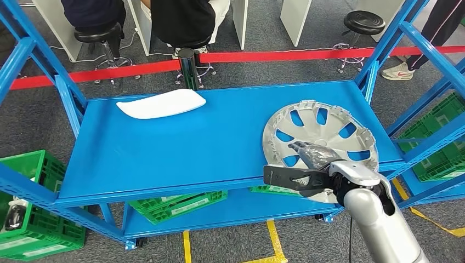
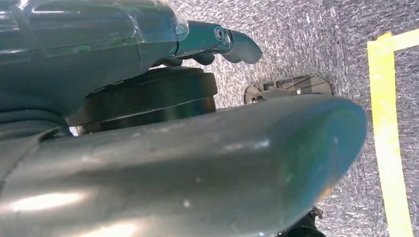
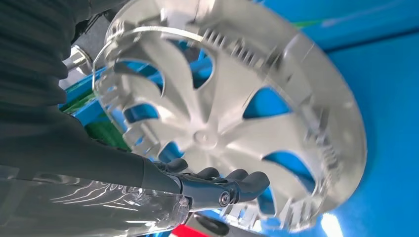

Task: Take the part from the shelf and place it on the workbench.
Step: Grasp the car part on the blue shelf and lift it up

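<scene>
At the far left, a green crate (image 1: 27, 216) is seen on the floor beside the blue shelf (image 1: 181, 159); a dark item lies inside it, too small to identify. Under the shelf board, on the lower level, more green crates (image 1: 178, 204) are lodged, with white labels on their sides; their contents cannot be made out. On the shelf board, toward its left rear, a white curved panel (image 1: 162, 103) is laid flat. Further right, the silver wheel cover (image 1: 319, 147) is found at the front right corner of the board, its near edge overhanging the front lip. The right hand (image 1: 312, 164) is open above the cover, fingers (image 3: 232, 185) extended and not gripping the cover's ribbed rim. More green crates (image 1: 438, 139) are stacked at the far right. The left hand (image 2: 217, 42) is seen over grey carpet, fingers open and extended, holding nothing.
</scene>
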Action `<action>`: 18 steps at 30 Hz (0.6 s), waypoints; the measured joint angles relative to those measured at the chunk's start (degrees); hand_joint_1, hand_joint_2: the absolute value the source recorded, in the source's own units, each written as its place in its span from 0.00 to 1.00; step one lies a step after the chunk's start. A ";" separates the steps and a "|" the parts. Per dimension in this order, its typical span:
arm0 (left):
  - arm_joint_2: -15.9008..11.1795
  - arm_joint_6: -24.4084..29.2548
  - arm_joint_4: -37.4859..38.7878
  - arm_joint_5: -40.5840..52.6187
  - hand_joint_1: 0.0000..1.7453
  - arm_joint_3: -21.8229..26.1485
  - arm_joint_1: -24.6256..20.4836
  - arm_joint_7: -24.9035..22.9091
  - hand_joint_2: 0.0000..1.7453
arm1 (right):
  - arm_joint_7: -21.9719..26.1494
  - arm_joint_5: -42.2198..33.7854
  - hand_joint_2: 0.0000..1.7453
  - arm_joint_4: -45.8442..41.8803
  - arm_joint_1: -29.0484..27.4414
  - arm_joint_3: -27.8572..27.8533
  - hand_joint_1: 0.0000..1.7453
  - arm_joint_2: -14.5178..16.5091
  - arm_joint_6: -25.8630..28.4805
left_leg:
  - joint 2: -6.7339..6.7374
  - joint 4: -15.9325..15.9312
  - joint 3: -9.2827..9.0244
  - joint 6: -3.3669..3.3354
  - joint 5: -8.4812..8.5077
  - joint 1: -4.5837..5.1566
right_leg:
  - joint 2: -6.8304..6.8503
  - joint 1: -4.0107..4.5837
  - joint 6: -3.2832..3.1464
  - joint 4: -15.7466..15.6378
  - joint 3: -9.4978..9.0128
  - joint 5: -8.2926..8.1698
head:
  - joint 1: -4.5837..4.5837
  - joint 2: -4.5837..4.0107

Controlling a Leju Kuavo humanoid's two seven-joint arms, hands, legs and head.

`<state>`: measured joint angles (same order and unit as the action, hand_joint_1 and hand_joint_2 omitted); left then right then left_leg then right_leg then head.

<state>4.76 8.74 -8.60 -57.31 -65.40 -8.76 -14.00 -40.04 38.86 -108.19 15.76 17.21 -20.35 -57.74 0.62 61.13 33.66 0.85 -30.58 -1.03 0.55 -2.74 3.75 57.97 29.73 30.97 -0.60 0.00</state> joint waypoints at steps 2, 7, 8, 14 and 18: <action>0.00 -0.04 0.01 0.00 0.00 0.00 -0.03 -0.17 0.00 | 0.00 -0.46 1.00 0.37 -0.75 0.45 0.00 0.21 0.23 | 0.04 0.00 0.00 -0.01 -0.01 0.00 | -0.02 0.00 0.00 0.00 0.01 0.00 | 0.01 0.00; 0.00 -0.11 0.01 0.00 0.00 0.00 -0.11 -0.58 0.00 | 0.00 -0.96 1.00 1.34 -2.06 1.34 0.00 0.64 -0.20 | 0.12 0.00 -0.01 -0.02 -0.01 0.00 | -0.11 0.00 0.00 0.00 0.04 0.00 | 0.01 0.00; 0.00 -0.12 0.01 0.01 0.00 0.00 -0.12 -0.59 0.00 | 0.00 -0.86 1.00 1.53 -2.19 1.49 0.00 0.70 -0.35 | 0.13 0.00 -0.01 -0.02 -0.02 0.00 | -0.14 0.00 0.00 0.00 0.04 0.00 | 0.01 0.00; -0.01 -0.17 0.05 0.02 0.00 -0.02 -0.14 -0.64 0.00 | 0.00 1.84 1.00 2.28 -3.08 1.80 0.00 0.99 -1.65 | 0.12 0.00 -0.02 -0.02 -0.02 0.00 | -0.16 0.00 0.00 0.00 0.06 0.00 | 0.01 0.00; 0.00 -0.17 0.24 0.08 0.00 -0.03 -0.19 -0.66 0.00 | 0.00 2.25 1.00 2.72 -3.36 1.08 0.00 0.75 1.18 | 0.03 0.00 -0.02 -0.02 -0.02 0.00 | -0.16 0.00 0.00 -0.01 0.06 0.00 | 0.01 0.00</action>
<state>4.76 8.57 -8.36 -57.23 -65.42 -8.96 -14.67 -40.04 41.11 -105.48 12.40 18.29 -19.61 -56.56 0.65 61.12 33.65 0.82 -30.60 -1.03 0.40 -2.74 3.75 57.97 29.79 30.97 -0.59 0.00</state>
